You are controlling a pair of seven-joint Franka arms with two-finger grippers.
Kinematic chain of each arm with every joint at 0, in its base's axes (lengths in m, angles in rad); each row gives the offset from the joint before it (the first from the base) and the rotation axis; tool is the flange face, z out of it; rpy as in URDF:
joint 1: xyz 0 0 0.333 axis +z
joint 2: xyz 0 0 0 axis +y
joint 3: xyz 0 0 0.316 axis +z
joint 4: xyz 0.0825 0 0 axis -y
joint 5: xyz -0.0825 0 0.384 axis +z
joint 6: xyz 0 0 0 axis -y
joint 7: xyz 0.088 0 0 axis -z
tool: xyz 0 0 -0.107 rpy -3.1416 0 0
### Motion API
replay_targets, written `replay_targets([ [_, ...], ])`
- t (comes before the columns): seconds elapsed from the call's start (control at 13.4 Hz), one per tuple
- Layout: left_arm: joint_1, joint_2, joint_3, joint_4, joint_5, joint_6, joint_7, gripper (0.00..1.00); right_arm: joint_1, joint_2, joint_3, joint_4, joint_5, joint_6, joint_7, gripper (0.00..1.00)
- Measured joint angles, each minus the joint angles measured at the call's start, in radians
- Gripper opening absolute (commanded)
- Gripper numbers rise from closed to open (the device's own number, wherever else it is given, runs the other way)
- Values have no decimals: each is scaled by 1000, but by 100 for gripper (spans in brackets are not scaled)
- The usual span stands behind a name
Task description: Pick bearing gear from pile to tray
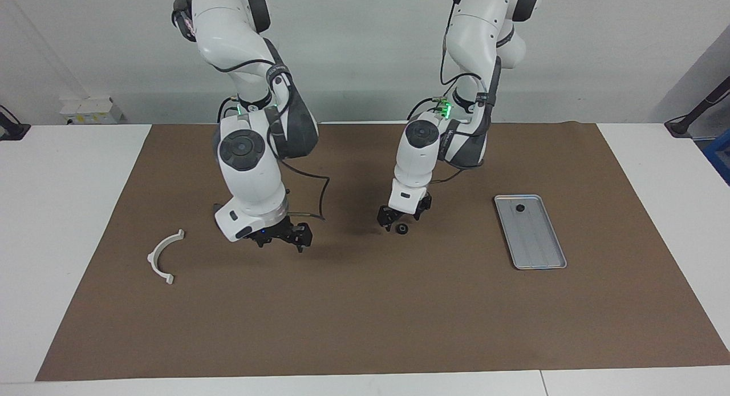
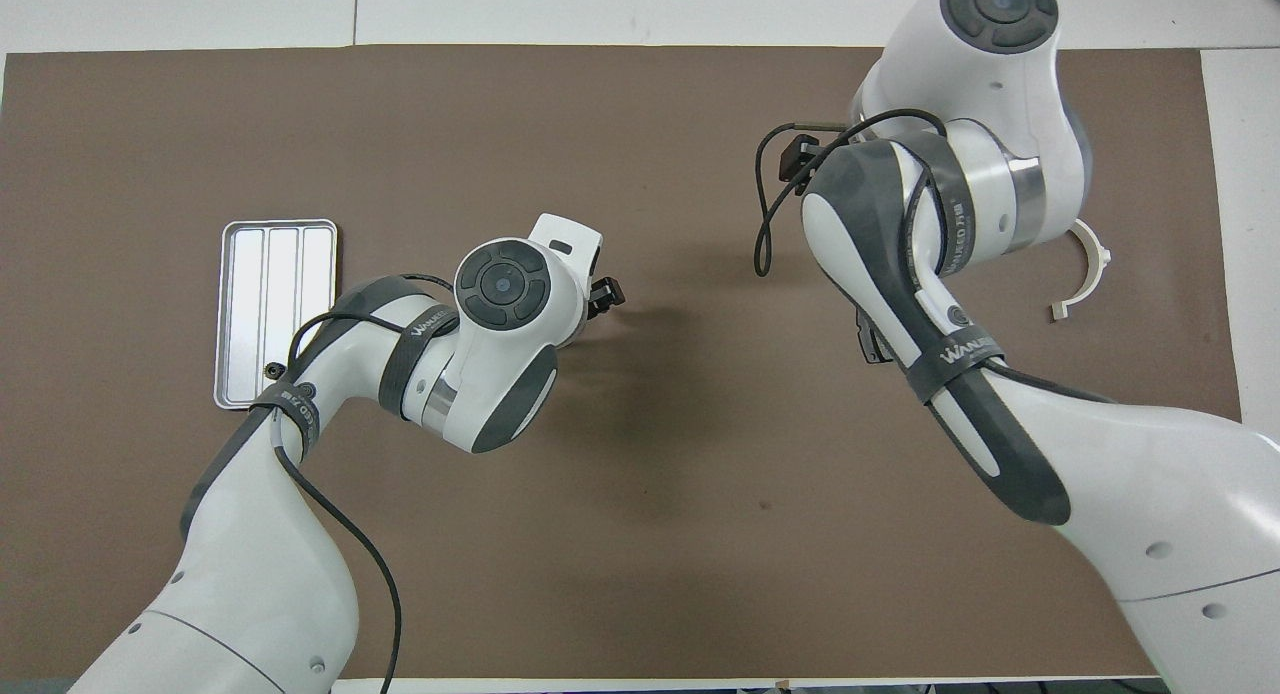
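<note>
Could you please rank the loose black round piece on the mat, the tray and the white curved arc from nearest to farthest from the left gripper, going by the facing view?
From the left gripper:
1. The black round piece, on the mat right beneath it.
2. The tray, toward the left arm's end of the table.
3. The white arc, toward the right arm's end, past the right gripper.

Both arms reach down, left claw (image 1: 402, 215) and right claw (image 1: 280, 238) open.

grey plate (image 2: 866, 339) mostly hidden under right arm (image 2: 930, 304)
</note>
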Motion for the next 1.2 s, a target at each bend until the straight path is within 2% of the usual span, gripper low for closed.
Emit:
replay_targets([
  [0.07,1,9,5,2,0,-1,0,100,-28,-22,0,-13,0,-6,-80,100],
  [0.15,1,13,8,1,0,-3,0,94,-57,-49,-1,-30,0,-9,-165,100],
  [0.3,1,13,8,0,0,-9,-1,87,-111,-118,0,-87,0,-10,-303,100],
  [0.52,0,13,6,-3,1,-14,-2,59,-156,-258,0,-195,0,-24,-388,100],
  [0.67,0,12,4,-2,2,-17,-3,47,-158,-351,0,-237,0,-92,-390,100],
  [0.82,-1,9,4,-2,4,-21,-15,19,-163,-430,0,-255,0,-157,-390,100],
  [0.9,-2,8,4,-2,6,-25,-25,9,-169,-463,0,-260,0,-187,-390,100],
  [1.2,8,6,22,20,63,-105,-24,8,-184,-554,0,-269,0,-289,-390,100],
])
